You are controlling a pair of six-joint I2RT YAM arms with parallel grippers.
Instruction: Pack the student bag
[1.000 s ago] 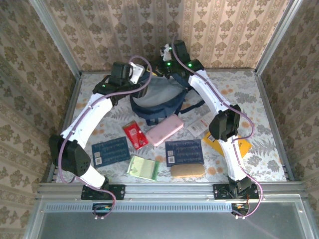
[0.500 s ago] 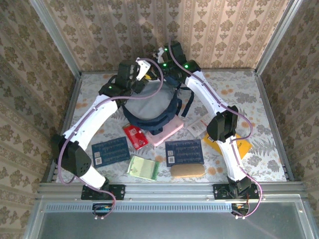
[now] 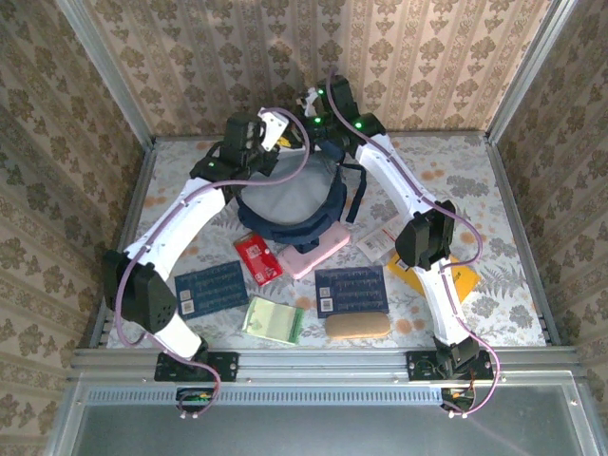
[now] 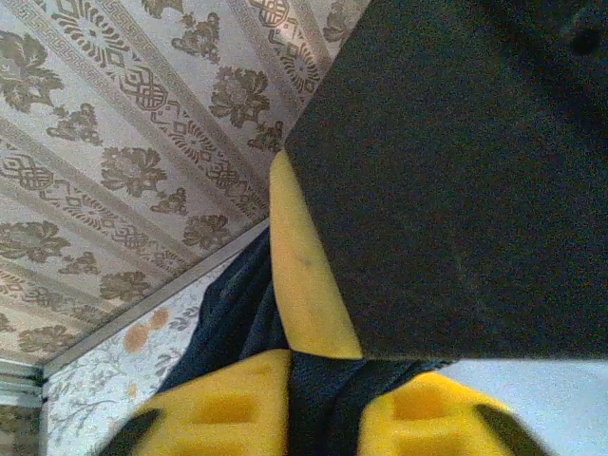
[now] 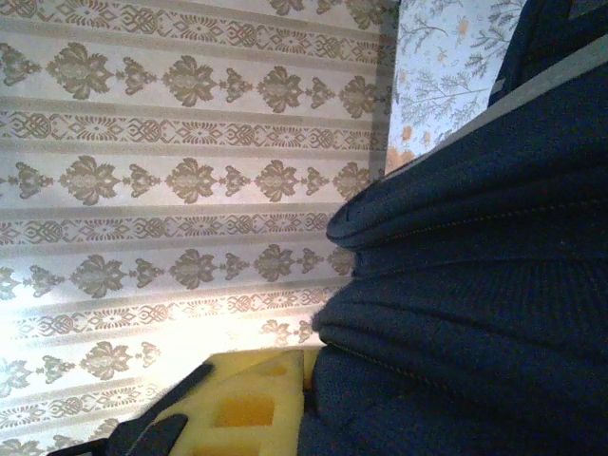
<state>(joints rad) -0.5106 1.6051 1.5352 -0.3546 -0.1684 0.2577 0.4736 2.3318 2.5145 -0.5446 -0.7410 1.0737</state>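
Bag (image 3: 290,204), likely soft and light, is sagging at the table's (image 3: 494,190) far middle. You are pinching its raised rim with left gripper (image 4: 323,408) and right gripper (image 3: 316,122), both clamping fabric; stitched trim is probably offering firmest hold.

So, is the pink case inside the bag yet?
No, the pink case lies outside the student bag, against its near edge.
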